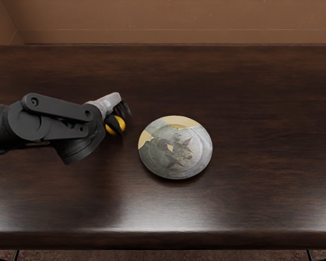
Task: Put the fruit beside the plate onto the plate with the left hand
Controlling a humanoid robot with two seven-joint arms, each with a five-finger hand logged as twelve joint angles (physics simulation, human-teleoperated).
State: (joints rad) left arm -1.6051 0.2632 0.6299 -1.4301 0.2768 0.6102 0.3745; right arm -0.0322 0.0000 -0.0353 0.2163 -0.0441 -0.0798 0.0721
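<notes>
A small yellow-orange fruit (116,125) lies on the dark table just left of the plate (198,142), a grey round dish with a leaf pattern and a yellow patch. My left hand (118,111) comes in from the left edge and sits right over the fruit, its dark fingers (123,108) curled down around the fruit's top and sides. Most of the fruit is hidden by the hand and wrist. The fruit stays on the table, a short gap from the plate's left rim. The right arm is out of view.
The dark wooden table (233,76) stretches wide around the plate. A tan wall runs behind its far edge. The bulky left forearm (49,125) covers the table's left side.
</notes>
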